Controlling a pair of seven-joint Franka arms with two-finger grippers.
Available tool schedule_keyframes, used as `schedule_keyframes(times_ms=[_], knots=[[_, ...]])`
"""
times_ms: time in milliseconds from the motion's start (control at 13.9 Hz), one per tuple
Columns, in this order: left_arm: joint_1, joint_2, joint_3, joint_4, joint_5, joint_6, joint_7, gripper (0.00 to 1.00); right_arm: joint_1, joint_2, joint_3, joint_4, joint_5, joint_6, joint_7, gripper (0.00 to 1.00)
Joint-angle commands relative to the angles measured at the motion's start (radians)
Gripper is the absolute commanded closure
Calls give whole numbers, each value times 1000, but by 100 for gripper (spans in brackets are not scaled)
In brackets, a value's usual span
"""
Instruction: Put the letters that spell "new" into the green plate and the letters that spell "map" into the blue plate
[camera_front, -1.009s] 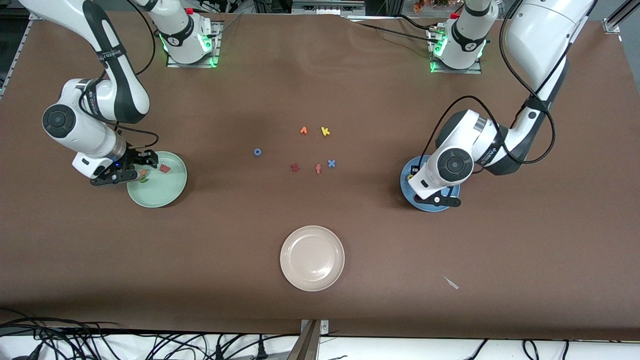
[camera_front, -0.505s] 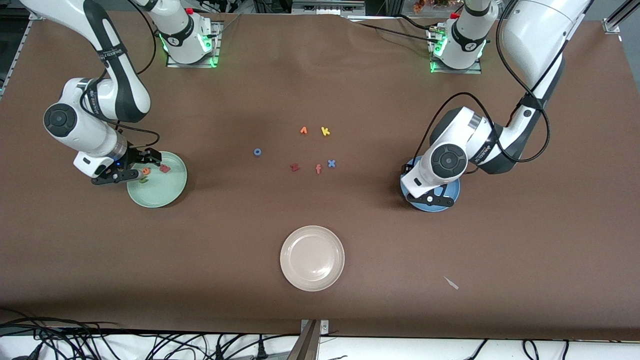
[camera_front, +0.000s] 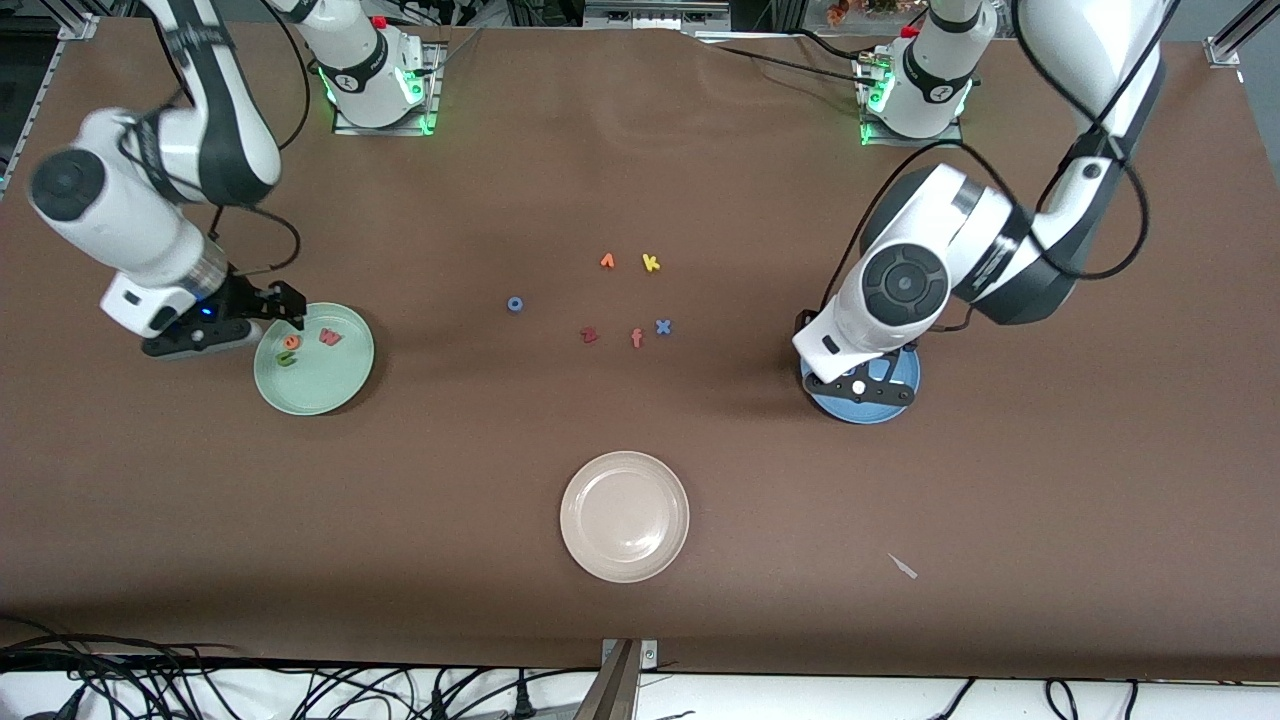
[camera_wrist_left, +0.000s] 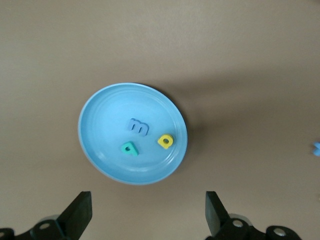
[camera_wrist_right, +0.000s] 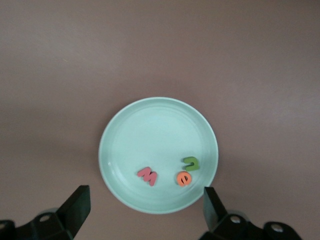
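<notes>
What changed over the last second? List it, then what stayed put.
Right gripper opened fully over the green plate and rose. Left gripper lifted open above the blue plate. Plates and loose letters stayed put.

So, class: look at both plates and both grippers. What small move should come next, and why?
Probably lift both arms clear. The green plate holds the n, e and w; the blue plate holds the m, a and p. The left gripper and right gripper are open and empty.
</notes>
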Motion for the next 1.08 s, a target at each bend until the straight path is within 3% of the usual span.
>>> schedule_keyframes(times_ms=[0, 216, 432, 577, 793, 1009], knots=[[7, -3, -40, 103, 0, -103, 13, 0, -2, -21, 6, 191, 5, -223, -10, 0], [22, -44, -53, 154, -58, -173, 14, 0, -3, -42, 7, 364, 2, -420, -10, 0], [43, -131, -21, 155, -124, -182, 63, 0, -5, -53, 1, 457, 5, -505, -10, 0], [7, -197, 78, 145, -136, -182, 175, 0, -6, -53, -2, 507, 7, -599, -12, 0], [-100, -310, 324, 61, -289, -132, 244, 0, -8, -47, -2, 526, 18, -641, -6, 0], [-121, -430, 426, -103, -345, 17, 295, 0, -10, -47, -6, 526, 18, -655, -7, 0]])
